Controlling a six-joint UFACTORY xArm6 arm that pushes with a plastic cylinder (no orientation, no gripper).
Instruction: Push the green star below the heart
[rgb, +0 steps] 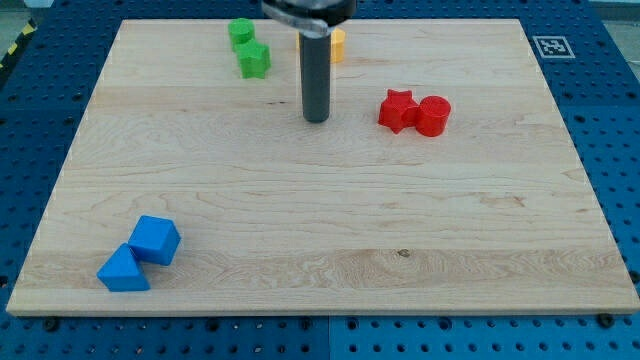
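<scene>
The green star (254, 60) lies near the board's top edge, left of centre, touching a green round block (240, 32) just above it. A yellow block (337, 44), mostly hidden behind the rod, sits at the top centre; its shape cannot be made out. My tip (316, 120) rests on the board below the yellow block, to the right of and below the green star, and touches no block.
A red star (397, 110) and a red round block (434, 115) touch each other right of my tip. A blue cube (154, 240) and a blue triangular block (123, 270) sit together at the bottom left. The wooden board (320, 300) lies on a blue pegboard.
</scene>
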